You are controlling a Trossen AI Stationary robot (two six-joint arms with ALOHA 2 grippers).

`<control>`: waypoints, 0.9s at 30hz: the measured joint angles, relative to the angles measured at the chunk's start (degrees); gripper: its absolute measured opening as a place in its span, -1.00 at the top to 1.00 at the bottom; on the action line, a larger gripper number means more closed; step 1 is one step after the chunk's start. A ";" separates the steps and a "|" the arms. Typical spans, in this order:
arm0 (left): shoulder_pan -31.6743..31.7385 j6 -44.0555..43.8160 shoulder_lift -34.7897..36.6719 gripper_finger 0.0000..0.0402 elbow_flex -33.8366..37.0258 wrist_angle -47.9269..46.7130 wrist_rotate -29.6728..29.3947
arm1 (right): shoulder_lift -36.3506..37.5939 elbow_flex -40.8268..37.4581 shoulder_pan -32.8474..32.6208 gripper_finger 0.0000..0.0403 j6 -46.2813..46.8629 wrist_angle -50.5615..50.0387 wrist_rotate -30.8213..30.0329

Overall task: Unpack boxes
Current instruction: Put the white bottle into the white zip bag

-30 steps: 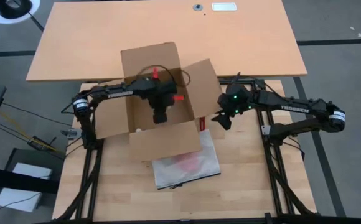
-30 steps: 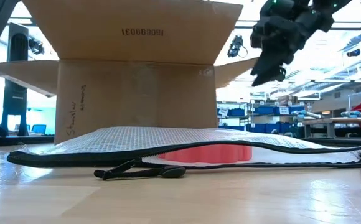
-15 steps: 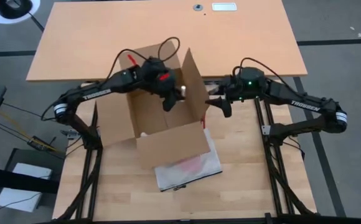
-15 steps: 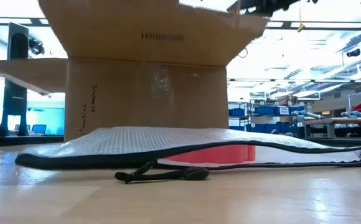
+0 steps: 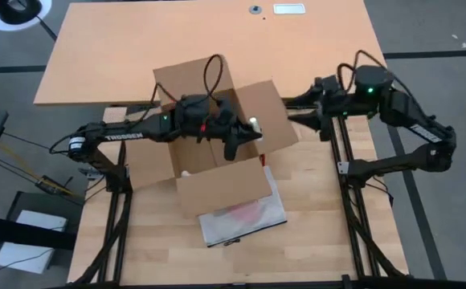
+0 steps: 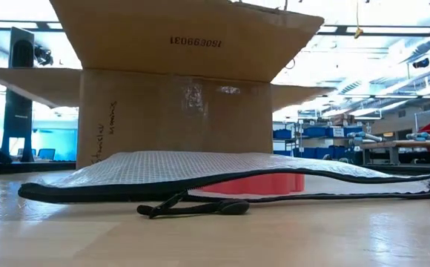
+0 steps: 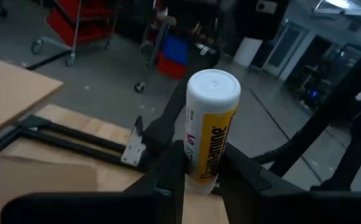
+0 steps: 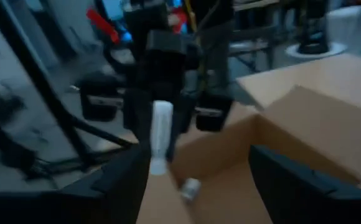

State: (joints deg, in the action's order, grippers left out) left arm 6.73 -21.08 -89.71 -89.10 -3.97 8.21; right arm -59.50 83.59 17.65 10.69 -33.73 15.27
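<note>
Brown cardboard shipping carton (image 5: 209, 140) sits mid-table, straddling the seam between the light wooden table (image 5: 313, 233) and the tan board behind it, all four flaps folded out. In the low view its near flap (image 6: 193, 37) overhangs with a printed number on it.

Left gripper (image 5: 245, 136) is above the carton's open mouth, over its right side, clamped on a white cylindrical tube with a yellow label (image 7: 208, 121). Left wrist view shows the tube upright between the dark fingers (image 7: 168, 171), cap end up. The same tube shows in the right wrist view (image 8: 160, 134), held above the carton's edge.

Right gripper (image 5: 301, 110) hangs just beside the carton's right flap, not touching it, fingers spread apart, nothing in them.

Clear mesh-textured plastic zip bag with a red item inside (image 5: 241, 213) lies flat on the table in front of the carton, partly tucked under the near flap; black zipper pull (image 6: 193, 208) trails out front.

Small white object (image 5: 183, 171) lies on the carton floor; can't tell what it is.
</note>
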 joint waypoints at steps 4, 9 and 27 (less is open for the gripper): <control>-3.38 -0.36 -0.94 0.60 -0.04 0.81 -4.16 | -3.09 -0.23 -5.01 -0.41 5.01 1.06 -0.01; -5.95 -0.35 -2.20 0.60 -0.04 1.54 -7.80 | -7.29 -0.11 -10.65 -0.35 5.62 9.02 -0.13; -7.18 1.32 -2.26 0.60 -0.02 1.67 -10.17 | -12.32 -0.22 -12.75 0.46 3.87 11.20 -1.99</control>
State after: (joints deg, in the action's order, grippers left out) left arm -0.45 -19.77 -91.96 -89.12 -2.29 -1.96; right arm -71.82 83.37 4.90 14.56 -22.53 13.28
